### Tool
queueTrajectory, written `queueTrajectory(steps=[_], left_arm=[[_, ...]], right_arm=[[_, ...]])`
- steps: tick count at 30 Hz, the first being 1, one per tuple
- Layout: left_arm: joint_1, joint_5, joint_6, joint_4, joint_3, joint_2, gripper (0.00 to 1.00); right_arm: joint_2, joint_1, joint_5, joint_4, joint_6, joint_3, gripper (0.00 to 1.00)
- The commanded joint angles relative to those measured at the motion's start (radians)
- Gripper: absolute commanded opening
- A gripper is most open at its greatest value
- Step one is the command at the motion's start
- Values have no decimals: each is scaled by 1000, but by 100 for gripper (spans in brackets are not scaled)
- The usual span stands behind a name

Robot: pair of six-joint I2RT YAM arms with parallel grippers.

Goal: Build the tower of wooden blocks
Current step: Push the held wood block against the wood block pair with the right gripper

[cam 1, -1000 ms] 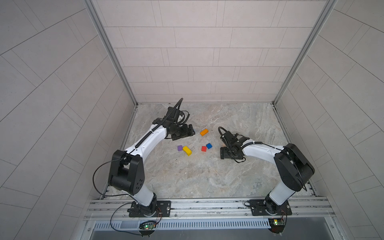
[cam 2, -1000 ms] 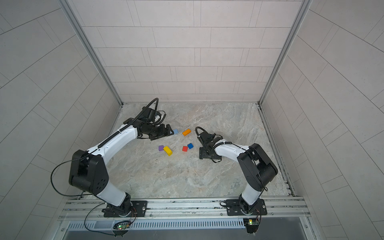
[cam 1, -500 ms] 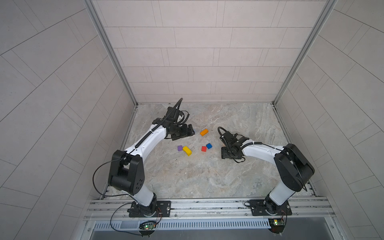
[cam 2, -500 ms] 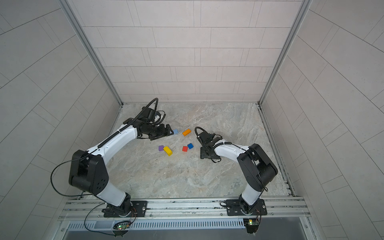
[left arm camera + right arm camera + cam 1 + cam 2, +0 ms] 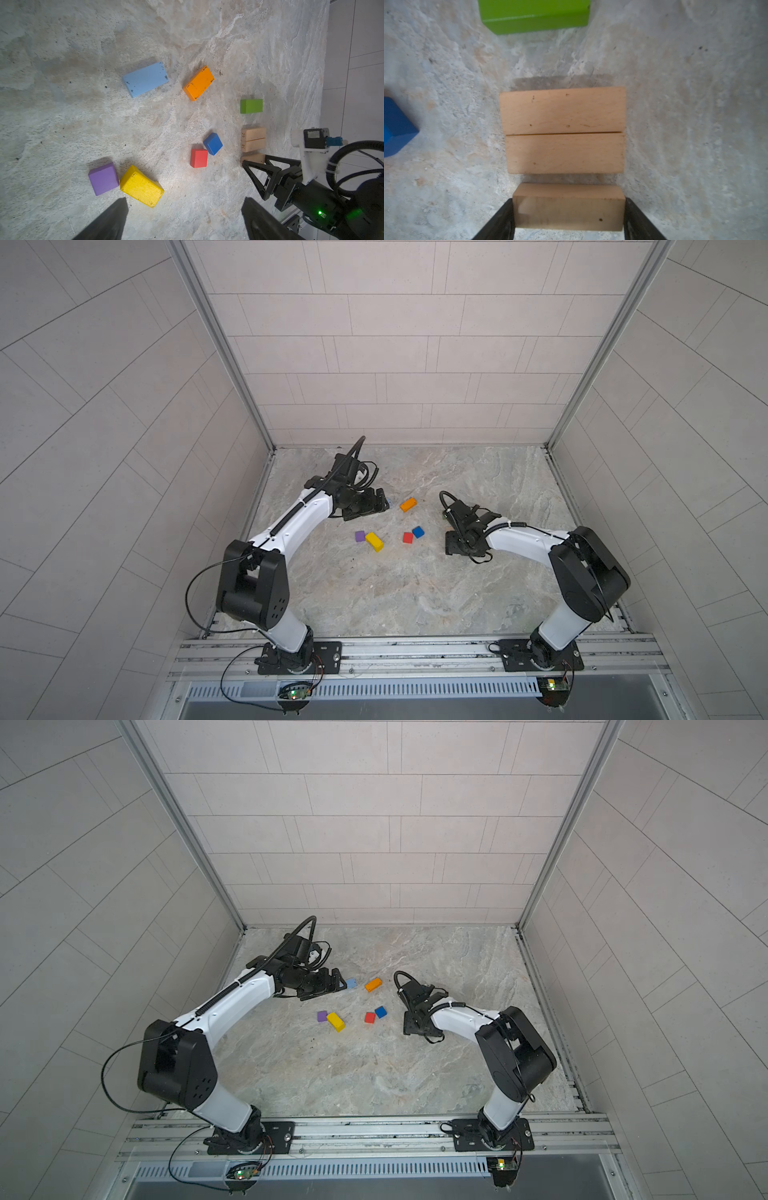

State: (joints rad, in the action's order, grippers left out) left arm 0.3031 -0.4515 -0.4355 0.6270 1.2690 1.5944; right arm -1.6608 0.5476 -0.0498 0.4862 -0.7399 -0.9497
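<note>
My right gripper (image 5: 569, 209) is shut on a tan bar (image 5: 569, 205), one finger on each end. A narrow gap separates it from two more tan bars (image 5: 563, 131) that lie flush side by side as a square; as for a tower, no block sits on another. Beyond them lies a green brick (image 5: 533, 16). My left gripper (image 5: 185, 200) hangs open over bare floor near the yellow brick (image 5: 141, 186) and purple cube (image 5: 103, 178). Light-blue brick (image 5: 145, 79), orange brick (image 5: 198, 83), red cube (image 5: 198, 158) and blue cube (image 5: 213, 143) lie loose between the arms.
The blocks lie on a marbled stone floor (image 5: 395, 593) enclosed by tiled walls on three sides. In both top views the right arm hides the tan bars and green brick. A metal rail (image 5: 415, 655) with both arm bases runs along the front.
The right gripper's jaws have closed in onto the ends of the tan bar. The left arm and the loose coloured blocks have not moved.
</note>
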Motion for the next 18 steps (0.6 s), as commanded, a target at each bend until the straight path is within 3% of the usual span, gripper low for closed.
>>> queueTrajectory(steps=[1, 18], left_arm=[[-6, 6, 13, 20, -4, -10, 93], [-9, 17, 17, 23, -4, -13, 93]], right_arm=[[1, -10, -17, 15, 6, -1, 72], [-27, -20, 27, -14, 11, -15, 72]])
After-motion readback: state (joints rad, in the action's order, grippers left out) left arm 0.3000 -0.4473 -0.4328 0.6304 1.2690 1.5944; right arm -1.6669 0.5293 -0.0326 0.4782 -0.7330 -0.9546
